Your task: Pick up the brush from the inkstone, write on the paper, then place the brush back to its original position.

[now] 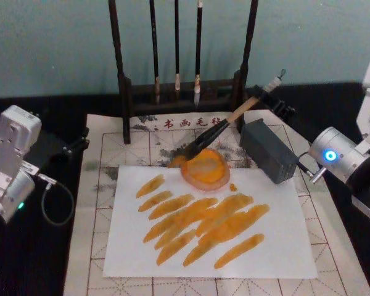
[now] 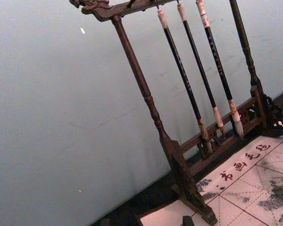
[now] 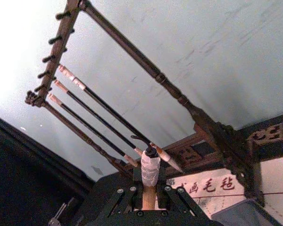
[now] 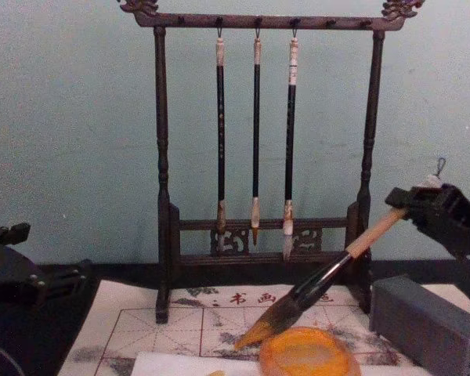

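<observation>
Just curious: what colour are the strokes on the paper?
Orange-yellow, across the paper; best in head view.

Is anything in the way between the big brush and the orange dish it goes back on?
No, nothing visible. The right gripper holds the brush by its handle end, and its tip is at the orange dish's rim. The grey block sits beside the dish, off that path. The left gripper rests far left.
</observation>
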Controlling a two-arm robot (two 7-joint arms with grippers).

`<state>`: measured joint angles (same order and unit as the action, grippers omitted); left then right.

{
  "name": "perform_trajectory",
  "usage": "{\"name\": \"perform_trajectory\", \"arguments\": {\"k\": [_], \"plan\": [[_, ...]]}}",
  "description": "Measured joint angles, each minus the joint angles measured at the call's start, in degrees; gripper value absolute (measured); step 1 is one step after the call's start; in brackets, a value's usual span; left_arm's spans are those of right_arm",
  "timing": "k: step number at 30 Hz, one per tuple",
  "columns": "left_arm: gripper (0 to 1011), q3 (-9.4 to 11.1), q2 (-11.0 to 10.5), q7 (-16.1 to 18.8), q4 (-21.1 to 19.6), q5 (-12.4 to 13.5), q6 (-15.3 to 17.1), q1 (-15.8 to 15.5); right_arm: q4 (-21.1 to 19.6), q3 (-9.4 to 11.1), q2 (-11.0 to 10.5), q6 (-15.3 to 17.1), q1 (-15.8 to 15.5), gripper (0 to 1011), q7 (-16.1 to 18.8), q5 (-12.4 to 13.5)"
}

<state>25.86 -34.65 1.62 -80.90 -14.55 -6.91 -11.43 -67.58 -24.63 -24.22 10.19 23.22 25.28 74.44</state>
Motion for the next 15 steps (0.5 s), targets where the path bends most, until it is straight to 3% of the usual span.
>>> {"name": "perform_trajectory", "arguments": {"k": [15], "plan": [[1001, 0.0, 0.0, 0.0, 0.0, 0.0, 0.0, 0.0, -2.23, 1.98, -2.53, -1.58, -2.8, 184, -2.15, 2.88]]}}
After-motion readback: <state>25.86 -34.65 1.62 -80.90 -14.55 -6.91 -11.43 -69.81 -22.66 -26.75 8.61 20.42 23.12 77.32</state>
